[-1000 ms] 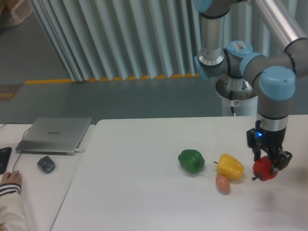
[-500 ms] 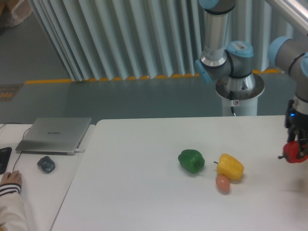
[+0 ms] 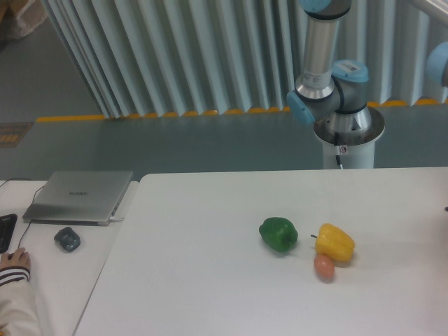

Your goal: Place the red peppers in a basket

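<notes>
The red pepper is out of view now, past the right edge of the picture. My gripper is out of view too; only the arm's base column (image 3: 323, 49) and a blue joint at the far right edge (image 3: 439, 66) show. No basket shows in this frame.
A green pepper (image 3: 278, 234), a yellow pepper (image 3: 335, 242) and a small orange-pink egg-shaped thing (image 3: 323, 267) lie on the white table (image 3: 210, 280). A closed laptop (image 3: 79, 195), a mouse (image 3: 67, 239) and a person's hand (image 3: 14, 262) are at the left.
The gripper, shut on the red pepper, lifted it from beside the yellow pepper and carried it right, out of the picture. The other things have not moved.
</notes>
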Motion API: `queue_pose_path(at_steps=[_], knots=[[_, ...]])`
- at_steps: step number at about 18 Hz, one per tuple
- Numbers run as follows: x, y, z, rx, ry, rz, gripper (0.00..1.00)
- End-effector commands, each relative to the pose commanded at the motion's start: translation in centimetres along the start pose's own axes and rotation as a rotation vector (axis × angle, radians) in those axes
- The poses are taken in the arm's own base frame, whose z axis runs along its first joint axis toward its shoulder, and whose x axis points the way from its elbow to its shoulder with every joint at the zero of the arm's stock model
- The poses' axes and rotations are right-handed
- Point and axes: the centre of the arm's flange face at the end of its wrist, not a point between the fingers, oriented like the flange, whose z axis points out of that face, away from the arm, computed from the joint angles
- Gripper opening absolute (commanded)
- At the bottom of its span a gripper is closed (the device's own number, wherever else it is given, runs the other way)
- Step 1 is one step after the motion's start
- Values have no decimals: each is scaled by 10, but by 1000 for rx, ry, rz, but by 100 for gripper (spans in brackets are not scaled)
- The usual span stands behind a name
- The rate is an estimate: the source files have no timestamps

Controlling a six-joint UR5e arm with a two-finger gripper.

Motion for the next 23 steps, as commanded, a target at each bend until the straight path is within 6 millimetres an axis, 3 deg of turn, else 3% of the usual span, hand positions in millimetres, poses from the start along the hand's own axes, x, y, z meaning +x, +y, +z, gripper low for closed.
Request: queue_pose_path(at_steps=[8,9,10,11,12,13,15,20,23], knots=[[25,31,17,-107,166,255,45],[29,37,22,-97,175,289,54],[31,41,24,-96,174,294,69],[31,41,25,-96,173,292,76],[30,41,28,-91,173,291,92],[30,42,28,-91,171,287,99],[31,41,27,-87,152,255,100],[13,18,9,-63,19,-8,100],[2,7,8,-64,13,-30,100]])
